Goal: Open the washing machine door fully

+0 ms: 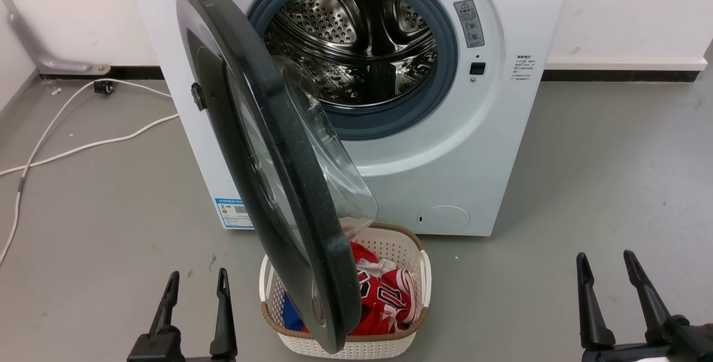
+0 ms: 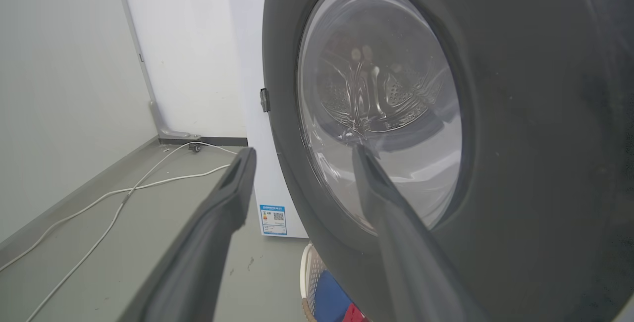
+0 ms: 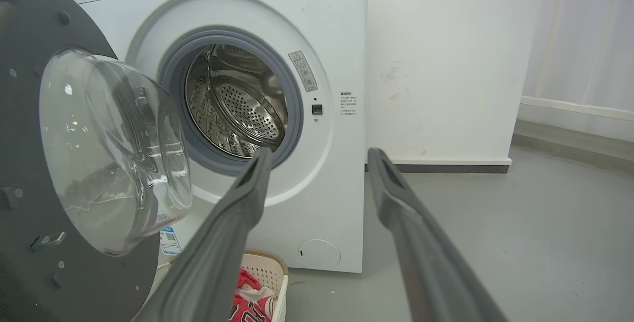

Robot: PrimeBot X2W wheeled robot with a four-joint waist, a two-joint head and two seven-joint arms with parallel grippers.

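Note:
The white washing machine [image 1: 462, 145] stands ahead with its steel drum [image 1: 356, 44] exposed. Its door [image 1: 278, 172], a black disc with a clear glass bowl, swings out on the left hinge, roughly edge-on to me, its lower edge over the basket. My left gripper [image 1: 196, 289] is open at lower left, left of the door and apart from it; in the left wrist view the door [image 2: 520, 138] fills the right side beyond the open left gripper [image 2: 302, 153]. My right gripper [image 1: 607, 270] is open at lower right, far from the door [image 3: 29, 173] and the washing machine [image 3: 327, 163].
A white woven-look laundry basket [image 1: 409, 273] with red and white clothes sits on the floor right under the door's lower edge. White cables [image 1: 83, 145] trail over the grey floor at left. Walls close in behind and at far left; open floor lies at right.

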